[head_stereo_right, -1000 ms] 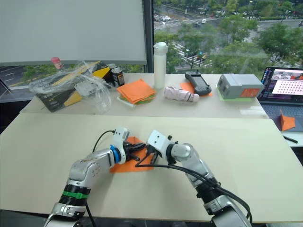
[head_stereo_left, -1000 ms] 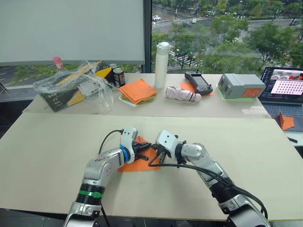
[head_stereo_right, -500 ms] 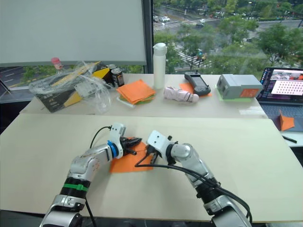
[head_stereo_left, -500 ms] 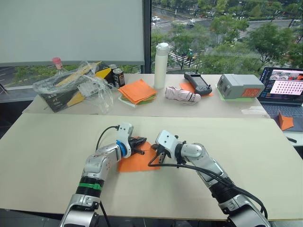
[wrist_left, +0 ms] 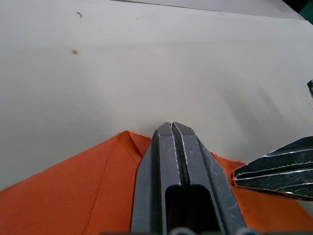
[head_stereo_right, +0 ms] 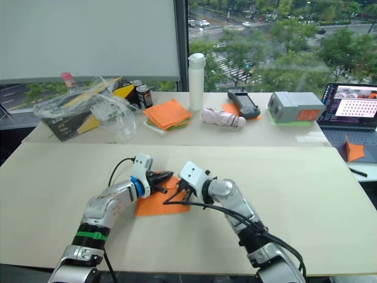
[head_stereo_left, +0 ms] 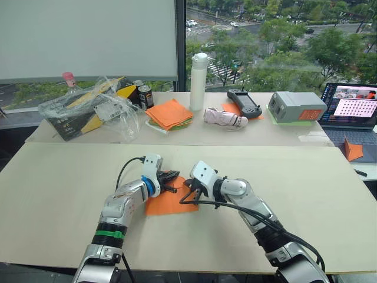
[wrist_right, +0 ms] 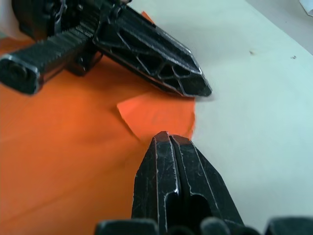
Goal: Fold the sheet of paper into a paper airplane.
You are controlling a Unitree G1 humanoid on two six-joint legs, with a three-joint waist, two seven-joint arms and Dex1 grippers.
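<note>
Sheet of paper [head_stereo_left: 168, 203] lay flat on the near table [head_stereo_left: 53, 194], as before. Left gripper [head_stereo_left: 172, 177], fingers together, had slid to its far edge. Right gripper [head_stereo_left: 188, 187], fingers together, stayed at its right edge. Orange stack [head_stereo_left: 171, 113] unmoved, farther back.

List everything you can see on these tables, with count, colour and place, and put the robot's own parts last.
Sheet of paper: one, orange, near table, under both grippers.
Paper stack: one, orange and green, far table.
Bottle: one, white, beside the stack.
Cans: two, dark, left of the stack.
Plastic-wrapped box: one, black and yellow, far left.
Handheld controller: one, black.
Grey box: one.
Laptop: one, far right.
Left gripper: shut, over the sheet.
Right gripper: shut, at the sheet's edge.
</note>
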